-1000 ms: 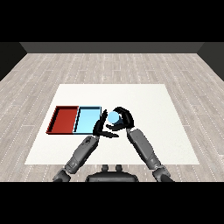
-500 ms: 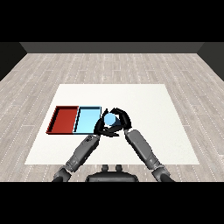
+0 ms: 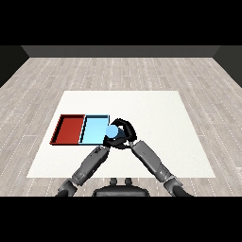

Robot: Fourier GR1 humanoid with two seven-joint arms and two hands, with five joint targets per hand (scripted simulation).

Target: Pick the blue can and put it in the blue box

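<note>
Right robot hand (image 3: 126,133) curled round the blue can (image 3: 112,131), grasping it; black fingers wrap the can's right and far sides, can's pale blue top faces the camera. Can sits at the left of the right robot hand, over the middle of the right edge of the light blue tray (image 3: 93,130); can't tell if it touches the tray or is held above it. Light blue tray lies left of the right robot hand, its right edge just beside the hand. Red tray (image 3: 69,129) is further left of the hand, side by side with the blue one, touching along their shared edge. Both trays lie flat on the white surface (image 3: 156,113).

Left robot hand (image 3: 108,143) is just below and left of the can, close under the right robot hand, mostly hidden; can't tell whether it is released or clenched. Left grey forearm (image 3: 90,164) runs up from lower left, right grey forearm (image 3: 150,159) from lower right; the two meet near the can. Wood-plank floor (image 3: 123,71) beyond the surface.
</note>
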